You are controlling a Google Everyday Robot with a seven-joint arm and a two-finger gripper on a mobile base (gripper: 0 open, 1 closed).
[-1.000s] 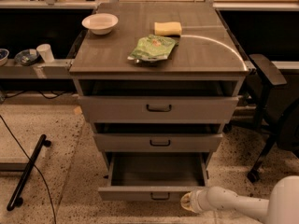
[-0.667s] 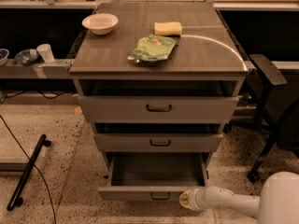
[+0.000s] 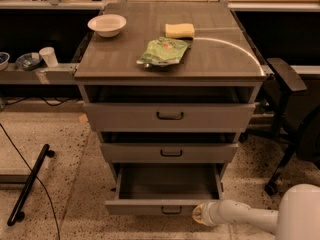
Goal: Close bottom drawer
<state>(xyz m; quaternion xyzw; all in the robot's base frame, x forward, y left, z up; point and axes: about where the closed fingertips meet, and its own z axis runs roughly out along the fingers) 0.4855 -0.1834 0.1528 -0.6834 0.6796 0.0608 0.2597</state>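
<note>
Three drawers hang open; the bottom drawer [image 3: 165,207], pulled out farthest, sits at 6 o'clock in the view. At 3 o'clock from its handle [image 3: 171,210], the gripper [image 3: 199,214] sits at the drawer front's right end; whether it is spread or closed is unclear.
</note>
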